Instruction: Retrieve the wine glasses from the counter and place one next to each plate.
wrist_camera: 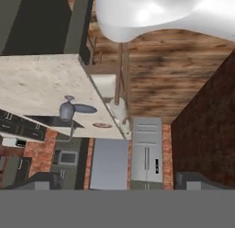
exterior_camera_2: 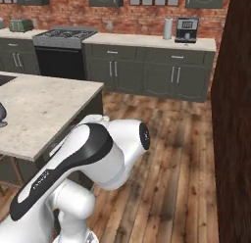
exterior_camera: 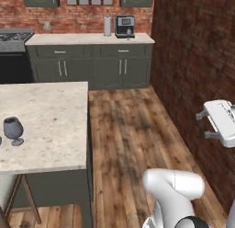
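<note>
gripper spread and empty, nowhere near the wine glass standing upright on the near-left island worktop; swing left, come in level at the bowl, straddle it, close gently so it doesn't tip.

A glass stands upright on the island, near the left edge of the view. Behind, against the wall, a kitchen counter carries a canister left of a coffee machine; a stove adjoins its left end.
</note>
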Tool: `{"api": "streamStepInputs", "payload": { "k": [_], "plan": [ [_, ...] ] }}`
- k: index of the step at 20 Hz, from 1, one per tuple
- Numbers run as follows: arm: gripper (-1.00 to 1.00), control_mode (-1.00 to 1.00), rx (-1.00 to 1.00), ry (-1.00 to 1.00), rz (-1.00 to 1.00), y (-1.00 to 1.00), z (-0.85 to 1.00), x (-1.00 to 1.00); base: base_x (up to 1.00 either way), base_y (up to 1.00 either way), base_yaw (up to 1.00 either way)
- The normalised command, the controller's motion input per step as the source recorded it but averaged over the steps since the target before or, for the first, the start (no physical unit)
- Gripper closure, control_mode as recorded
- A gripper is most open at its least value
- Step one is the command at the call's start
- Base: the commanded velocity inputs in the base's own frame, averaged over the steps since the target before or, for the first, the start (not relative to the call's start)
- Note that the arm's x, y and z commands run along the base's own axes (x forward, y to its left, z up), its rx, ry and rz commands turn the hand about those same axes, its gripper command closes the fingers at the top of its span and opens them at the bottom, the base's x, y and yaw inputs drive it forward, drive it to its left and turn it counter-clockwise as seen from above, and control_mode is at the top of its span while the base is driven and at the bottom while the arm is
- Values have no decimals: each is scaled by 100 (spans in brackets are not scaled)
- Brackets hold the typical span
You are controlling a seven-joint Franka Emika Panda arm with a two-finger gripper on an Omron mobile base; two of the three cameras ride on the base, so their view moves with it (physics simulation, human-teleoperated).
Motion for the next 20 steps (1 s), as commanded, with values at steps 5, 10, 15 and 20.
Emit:
{"api": "streamStepInputs", "payload": {
  "k": [5,10,15,20],
  "plan": [
    [-100,100,0,0,0,0,0,0,100,-84,-5],
    [-100,100,0,0,0,0,0,0,100,-35,-19],
    [-100,100,0,0,0,0,0,0,100,-20,-21],
    [-100,100,0,0,0,0,0,0,100,-1,-18]
  ]
}}
